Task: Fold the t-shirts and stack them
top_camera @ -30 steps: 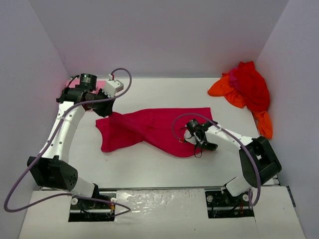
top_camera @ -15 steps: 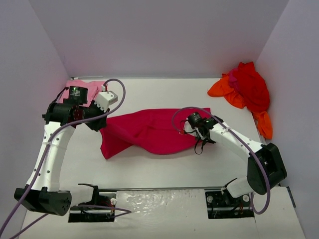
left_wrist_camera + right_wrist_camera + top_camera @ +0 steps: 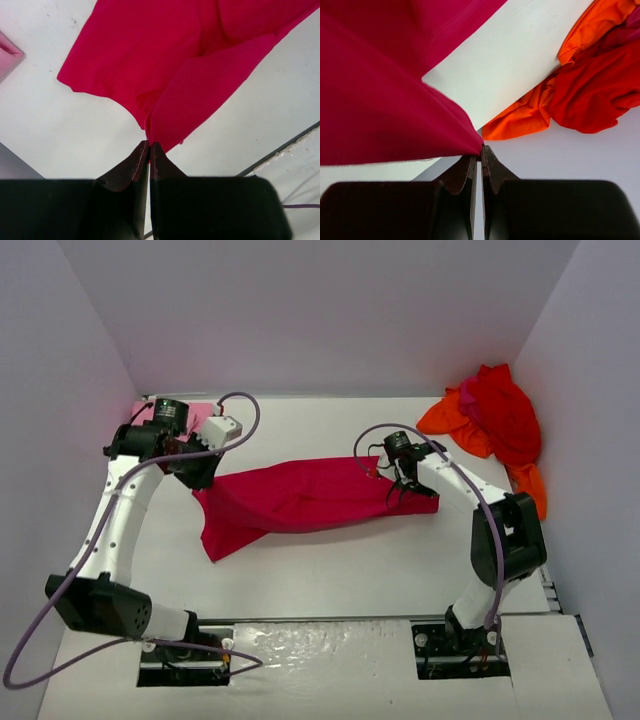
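Note:
A crimson-magenta t-shirt (image 3: 310,498) hangs stretched in a long band between my two grippers over the middle of the white table (image 3: 330,570). My left gripper (image 3: 203,480) is shut on its left end; in the left wrist view the cloth (image 3: 165,65) spreads out from the closed tips (image 3: 149,145). My right gripper (image 3: 398,492) is shut on the right end, with the cloth (image 3: 375,110) pinched at the tips (image 3: 481,150). A light pink t-shirt (image 3: 203,412) lies at the back left. The red t-shirt (image 3: 505,410) and orange t-shirt (image 3: 445,418) lie bunched at the back right.
Pale walls close the table in at the left (image 3: 60,440), back and right. The red and orange pile (image 3: 590,95) sits just beyond my right gripper. The pink cloth (image 3: 7,55) lies left of my left gripper. A shiny strip (image 3: 320,640) runs along the near edge by the arm bases.
My right gripper has carried the shirt's near right corner back and to the right. The left gripper moved slightly with its end. The shirt is now drawn into a narrower band.

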Tool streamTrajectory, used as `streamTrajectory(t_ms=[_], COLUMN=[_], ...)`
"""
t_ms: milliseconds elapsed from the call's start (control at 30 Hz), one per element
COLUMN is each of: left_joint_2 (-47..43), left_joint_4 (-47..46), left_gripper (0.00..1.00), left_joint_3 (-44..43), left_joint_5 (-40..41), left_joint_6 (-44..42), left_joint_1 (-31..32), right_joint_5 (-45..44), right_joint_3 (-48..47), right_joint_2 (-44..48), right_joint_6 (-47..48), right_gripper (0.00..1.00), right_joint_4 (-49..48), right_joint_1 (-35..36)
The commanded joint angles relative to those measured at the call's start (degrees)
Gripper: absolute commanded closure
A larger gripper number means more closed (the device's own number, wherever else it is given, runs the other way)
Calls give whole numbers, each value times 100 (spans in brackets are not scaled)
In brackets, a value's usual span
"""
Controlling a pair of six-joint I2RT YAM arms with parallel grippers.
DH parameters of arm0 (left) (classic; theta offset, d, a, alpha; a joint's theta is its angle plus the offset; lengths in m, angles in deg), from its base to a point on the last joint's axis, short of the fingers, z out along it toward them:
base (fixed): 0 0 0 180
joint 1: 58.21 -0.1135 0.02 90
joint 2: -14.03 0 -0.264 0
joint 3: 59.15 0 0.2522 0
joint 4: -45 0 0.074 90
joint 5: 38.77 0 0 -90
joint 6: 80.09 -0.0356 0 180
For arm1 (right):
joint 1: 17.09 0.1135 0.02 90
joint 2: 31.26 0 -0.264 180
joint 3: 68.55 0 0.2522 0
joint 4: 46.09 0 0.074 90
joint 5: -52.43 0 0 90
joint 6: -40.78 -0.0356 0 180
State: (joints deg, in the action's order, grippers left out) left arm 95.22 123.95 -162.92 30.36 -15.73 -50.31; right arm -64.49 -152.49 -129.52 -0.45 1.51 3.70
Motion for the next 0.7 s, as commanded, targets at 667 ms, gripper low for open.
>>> streamTrajectory(t_ms=[667], left_joint_2=[3615], left_joint_4=[194], left_gripper=[100], left_joint_3=[-4325], left_joint_5=[-146], left_joint_6=[-630], left_joint_1=[-950], right_joint_5=[-509], right_joint_3=[-3155], right_joint_2=[-2477], right_joint_6=[152], right_gripper=[100], right_joint_4=[379], right_joint_1=[-321])
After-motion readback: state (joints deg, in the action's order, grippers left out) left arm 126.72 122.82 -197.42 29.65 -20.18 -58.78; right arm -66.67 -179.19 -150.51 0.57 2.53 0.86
